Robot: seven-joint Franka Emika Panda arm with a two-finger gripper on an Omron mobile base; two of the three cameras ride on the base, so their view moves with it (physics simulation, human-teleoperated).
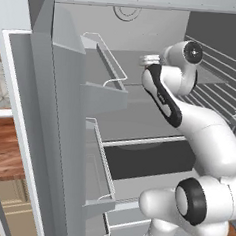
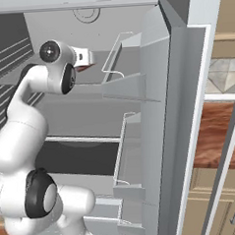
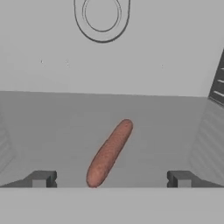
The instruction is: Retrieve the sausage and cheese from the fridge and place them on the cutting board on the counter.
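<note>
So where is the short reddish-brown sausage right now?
In the hand view the short reddish-brown sausage lies diagonally on the grey fridge shelf, ahead of the open gripper and between its fingertips, below the back wall's round fitting.

One sausage [image 3: 109,153], two fingers [image 3: 41,178]

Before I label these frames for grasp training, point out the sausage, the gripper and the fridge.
sausage [image 3: 109,153]: hand view, middle of its reddish-brown body.
gripper [image 3: 110,178]: hand view, midway between its two open fingertips.
fridge [image 1: 55,115]: left base view, on the open door's inner panel.
</note>
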